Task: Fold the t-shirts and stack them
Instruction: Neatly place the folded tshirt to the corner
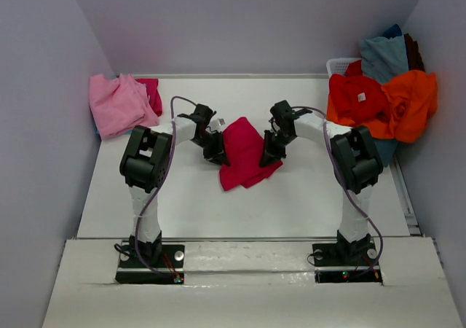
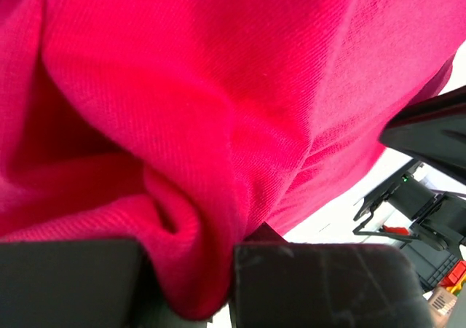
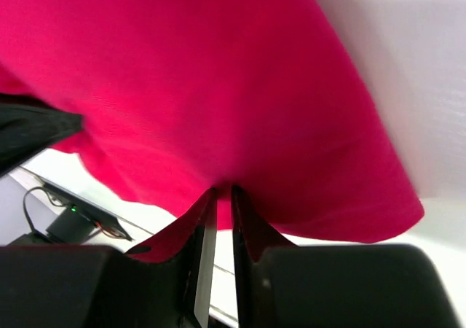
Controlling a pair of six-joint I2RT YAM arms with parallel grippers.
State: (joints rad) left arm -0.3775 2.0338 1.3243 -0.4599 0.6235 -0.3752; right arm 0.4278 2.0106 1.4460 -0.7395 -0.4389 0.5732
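A crimson-magenta t-shirt (image 1: 244, 153) hangs crumpled between my two arms at mid-table, its lower part resting on the surface. My left gripper (image 1: 216, 147) is shut on the shirt's left edge. In the left wrist view a thick fold of the shirt (image 2: 218, 124) is bunched between the jaws of the left gripper (image 2: 188, 270). My right gripper (image 1: 271, 151) holds the right edge. In the right wrist view the right gripper (image 3: 223, 197) pinches the cloth (image 3: 204, 87) with its tips nearly touching. The rest of the shirt lies in front of both cameras.
A light pink t-shirt (image 1: 116, 103) lies folded at the back left with a crimson one (image 1: 151, 91) behind it. At the back right a white basket (image 1: 339, 65) holds a heap of red (image 1: 354, 98), orange (image 1: 408, 102) and grey-blue (image 1: 384, 55) shirts.
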